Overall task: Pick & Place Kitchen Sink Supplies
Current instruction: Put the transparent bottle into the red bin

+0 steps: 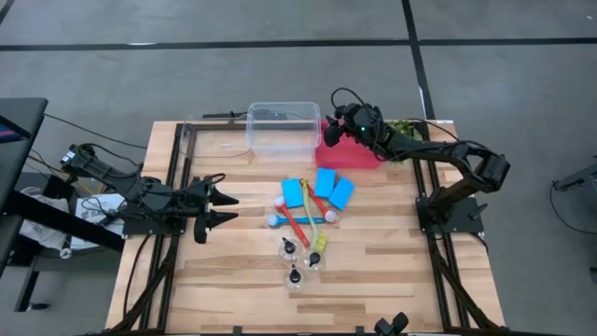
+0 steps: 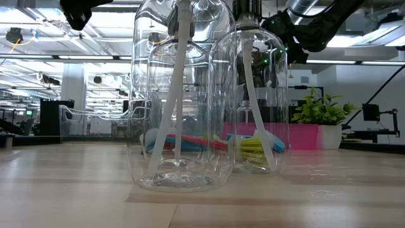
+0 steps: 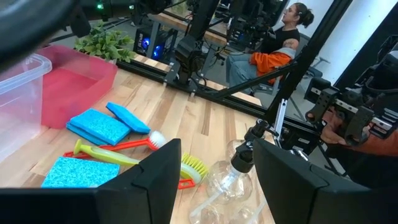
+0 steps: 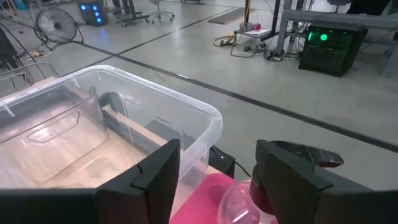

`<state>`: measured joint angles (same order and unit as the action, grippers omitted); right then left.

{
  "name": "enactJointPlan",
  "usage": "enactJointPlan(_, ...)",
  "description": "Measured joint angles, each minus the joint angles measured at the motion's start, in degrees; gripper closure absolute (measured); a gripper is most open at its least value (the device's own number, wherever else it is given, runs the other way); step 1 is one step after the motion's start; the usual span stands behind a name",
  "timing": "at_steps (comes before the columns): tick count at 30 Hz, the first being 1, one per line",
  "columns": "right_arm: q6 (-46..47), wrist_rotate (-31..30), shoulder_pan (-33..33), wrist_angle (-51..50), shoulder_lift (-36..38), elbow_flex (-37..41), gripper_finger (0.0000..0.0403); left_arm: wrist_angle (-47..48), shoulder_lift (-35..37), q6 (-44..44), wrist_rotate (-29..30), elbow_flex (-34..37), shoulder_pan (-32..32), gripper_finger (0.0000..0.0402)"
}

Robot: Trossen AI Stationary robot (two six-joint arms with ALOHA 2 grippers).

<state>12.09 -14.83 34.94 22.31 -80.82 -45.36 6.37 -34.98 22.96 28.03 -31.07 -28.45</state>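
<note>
Three clear pump bottles (image 1: 298, 261) stand upright on the wooden table, close before the low camera (image 2: 180, 95). Three blue sponges (image 1: 322, 189) and the red, blue and yellow-green brushes (image 1: 300, 224) lie flat beside them. A fourth clear bottle (image 4: 241, 200) shows only in the right wrist view, over the red tray (image 4: 205, 194). My right gripper (image 1: 332, 129) is open above that tray, its fingers either side of this bottle. My left gripper (image 1: 227, 209) is open and hovers left of the pile, pointing at it (image 3: 214, 180). My right gripper stands open with the clear bottle's shoulder (image 4: 239, 198) low between its fingers, close to one finger (image 4: 292, 186). Whether that finger touches the bottle, I cannot tell.
A clear plastic tub (image 1: 283, 129) sits at the table's far edge, left of the red tray (image 1: 359, 154). A small green plant (image 1: 403, 126) stands right of the tray. Bare wood lies near and right of the bottles. A seated person (image 3: 280, 37) shows beyond the table.
</note>
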Motion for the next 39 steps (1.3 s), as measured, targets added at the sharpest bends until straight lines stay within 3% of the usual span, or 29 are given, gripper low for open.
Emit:
enactJointPlan(10,-0.6,0.0,-0.1,-1.0,2.0,0.0,0.0202,0.0,0.0,0.0,0.0,0.0,0.0,0.0199)
enactJointPlan(20,-5.2,0.0,-0.1,-11.7,12.9,0.0,0.0199,0.0,0.0,0.0,0.0,0.0,0.0,0.0199)
enactJointPlan(23,-5.2,2.4,-1.2,-16.8,17.5,0.0,0.02,-0.1,0.0,0.0,0.0,0.0,0.0,0.0199)
enactJointPlan(29,-5.1,16.1,-4.8,-26.6,27.2,0.0,0.0201,-0.3,0.0,0.0,0.0,0.0,0.0,0.0199)
enactJointPlan(36,-4.9,44.6,-12.5,-36.0,35.8,0.0,0.0201,-0.3,0.0,-0.2,0.0,0.0,0.0,0.0199)
enactJointPlan(39,-2.1,50.5,-17.6,-38.9,37.1,0.0,0.0201,-0.3,0.0,-0.2,0.0,0.0,0.0,0.0199)
